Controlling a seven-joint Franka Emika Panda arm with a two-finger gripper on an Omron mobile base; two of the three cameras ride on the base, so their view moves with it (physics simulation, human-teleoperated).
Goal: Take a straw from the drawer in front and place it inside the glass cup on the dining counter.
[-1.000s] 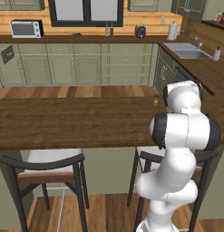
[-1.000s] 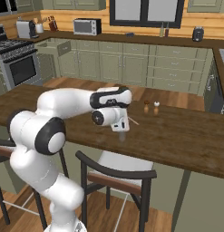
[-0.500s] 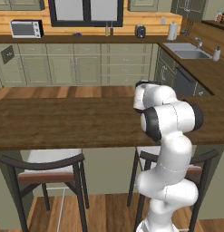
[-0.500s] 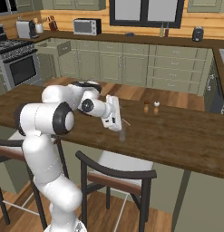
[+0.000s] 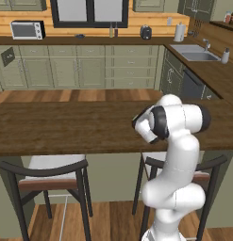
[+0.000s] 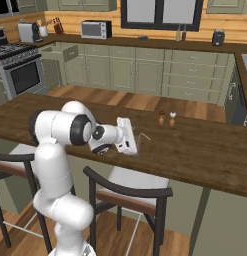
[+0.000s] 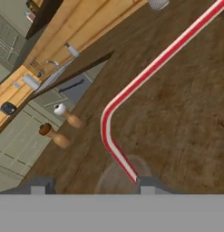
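The light is soft and even, like daytime, and no lamp shows. The dining counter (image 6: pixel 205 150) has only faint, soft shadows on its brown top. There is no glare. All three pictures look a bit fuzzy and blocky. In the hand view the straw (image 7: pixel 149 72) looks big and its edges are blurry. Far things look soft too.

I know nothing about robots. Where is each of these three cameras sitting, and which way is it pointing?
Left base view: behind the arm on its left, facing forward over the dining counter toward the sink; the white arm rises at lower right.
Right base view: behind on its right, facing the same counter and the stove; arm at lower left, gripper by the straw.
Hand view: on the hand, looking close along the gripper at the bent straw and faint glass cup.
Shared: right base and hand views both show two small shakers.
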